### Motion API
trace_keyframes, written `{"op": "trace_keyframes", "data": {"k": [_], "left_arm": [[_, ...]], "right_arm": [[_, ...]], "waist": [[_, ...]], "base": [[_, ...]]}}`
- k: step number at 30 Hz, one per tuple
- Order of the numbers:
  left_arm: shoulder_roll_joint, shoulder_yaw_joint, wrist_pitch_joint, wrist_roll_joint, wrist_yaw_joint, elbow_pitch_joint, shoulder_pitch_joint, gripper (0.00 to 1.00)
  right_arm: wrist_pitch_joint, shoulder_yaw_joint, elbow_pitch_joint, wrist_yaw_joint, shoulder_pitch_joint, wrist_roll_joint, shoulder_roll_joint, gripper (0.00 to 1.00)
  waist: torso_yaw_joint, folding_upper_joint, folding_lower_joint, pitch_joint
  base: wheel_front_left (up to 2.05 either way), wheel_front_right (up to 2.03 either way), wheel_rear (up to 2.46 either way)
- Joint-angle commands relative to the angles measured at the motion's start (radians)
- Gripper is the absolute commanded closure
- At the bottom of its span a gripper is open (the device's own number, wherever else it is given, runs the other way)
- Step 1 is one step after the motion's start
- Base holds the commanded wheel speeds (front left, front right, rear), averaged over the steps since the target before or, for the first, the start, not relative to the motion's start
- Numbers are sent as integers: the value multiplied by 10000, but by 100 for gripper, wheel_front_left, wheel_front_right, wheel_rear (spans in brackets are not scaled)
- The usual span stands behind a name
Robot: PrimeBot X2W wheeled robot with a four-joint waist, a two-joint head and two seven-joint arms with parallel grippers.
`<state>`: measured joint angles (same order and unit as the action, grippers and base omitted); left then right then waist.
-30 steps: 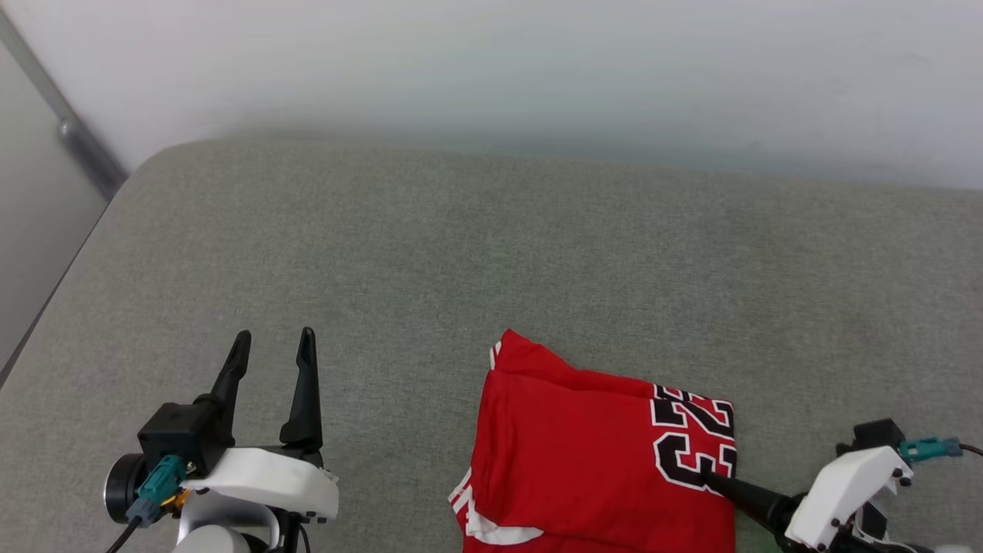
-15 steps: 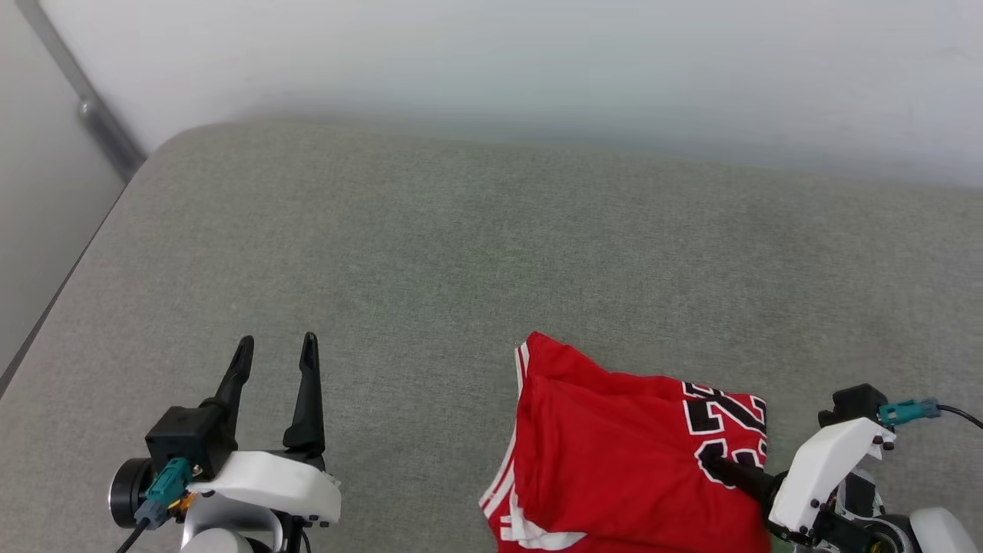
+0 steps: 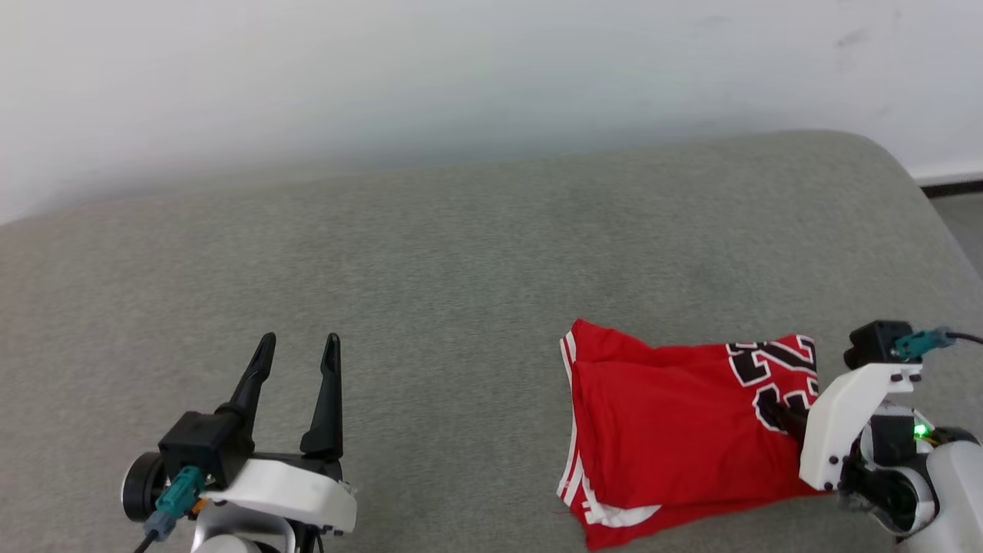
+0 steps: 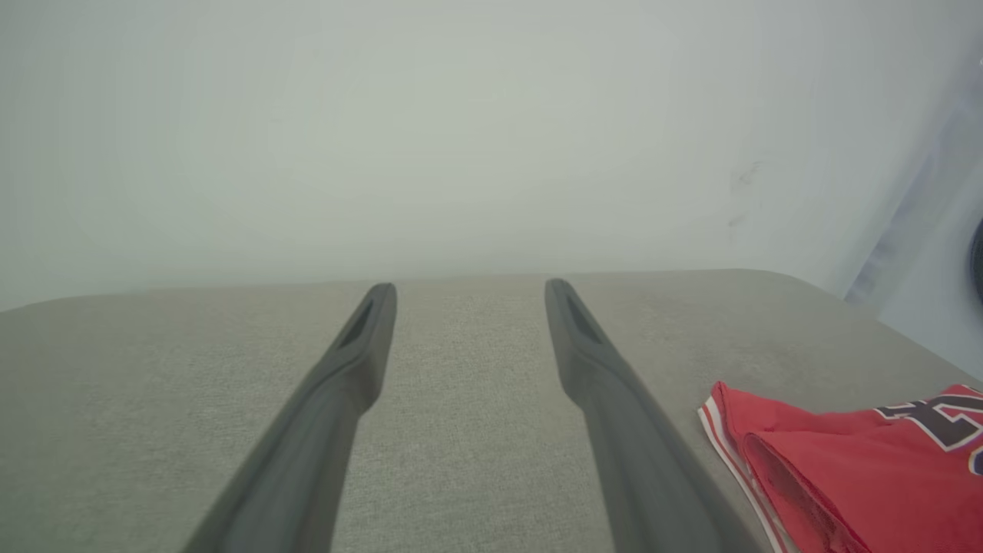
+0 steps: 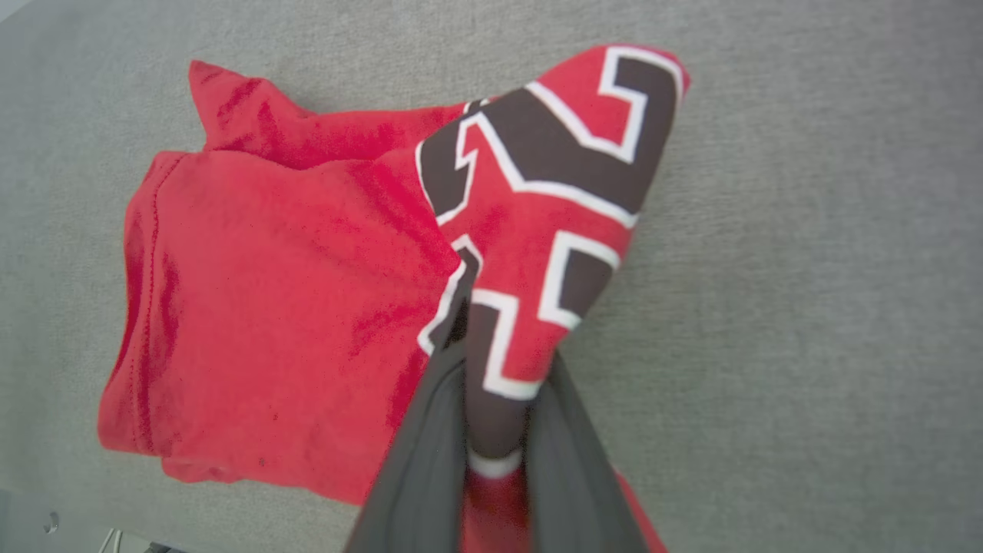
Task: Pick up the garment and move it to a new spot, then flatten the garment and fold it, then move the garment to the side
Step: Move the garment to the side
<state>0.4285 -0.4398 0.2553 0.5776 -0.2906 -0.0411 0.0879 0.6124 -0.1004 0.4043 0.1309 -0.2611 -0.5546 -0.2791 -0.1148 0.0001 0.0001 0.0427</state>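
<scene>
The head view looks down from above the near edge of the grey surface (image 3: 430, 253) toward the wall (image 3: 461, 69). The left wrist view skims low over the surface, facing that wall. The right wrist view sits close above the garment (image 5: 269, 307), which all three views share.

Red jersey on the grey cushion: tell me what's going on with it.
The right tool is shut on the folded red jersey, pinching the fabric at its dark numerals. The jersey lies on the grey cushion, toward its right end. The left tool hangs open to the left, apart from the jersey, holding nothing.
</scene>
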Motion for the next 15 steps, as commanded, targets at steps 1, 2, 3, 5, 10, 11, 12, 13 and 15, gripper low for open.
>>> {"op": "trace_keyframes", "data": {"k": [1,2,3,5,10,11,12,13,15], "left_arm": [[-4,34,8,-69,9,-110,182,0],[10,27,7,-111,33,-185,288,0],[38,39,4,-146,38,-272,367,0],[117,73,-44,-212,33,-442,583,0],[451,184,-304,-479,105,-988,1477,0],[520,194,-380,-534,122,-1089,1656,0],[591,208,-432,-605,147,-1165,1841,0],[642,222,-498,-671,168,-1261,2029,0],[762,233,-614,-763,263,-1411,2410,0]], "right_arm": [[-87,-12,36,-4,-398,83,-81,100],[-183,-41,90,-4,-583,157,-124,100],[-294,-79,164,-4,-783,171,-119,100],[-600,-161,349,-4,-1256,264,-122,100],[-1793,25,1017,-4,-2537,588,-236,100],[-2028,73,1170,-4,-2792,691,-320,100],[-2283,155,1343,-4,-3049,816,-363,100],[-2513,265,1517,-4,-3309,963,-446,100],[-2968,555,1822,-5,-3825,1332,-626,100]], "waist": [[-1268,-1,-1,530],[-1506,-1,-1,697],[-1738,-1,-1,900],[-2166,-1,-1,1387],[-2652,-1,-1,2841],[-2673,-1,-1,3114],[-2683,-1,-1,3367],[-2678,-1,-1,3617],[-2630,-1,-1,4066]], "base": [[0,0,0],[0,0,0],[0,0,0],[0,0,0],[0,0,0],[0,0,0],[0,0,0],[0,0,0],[0,0,0]]}}
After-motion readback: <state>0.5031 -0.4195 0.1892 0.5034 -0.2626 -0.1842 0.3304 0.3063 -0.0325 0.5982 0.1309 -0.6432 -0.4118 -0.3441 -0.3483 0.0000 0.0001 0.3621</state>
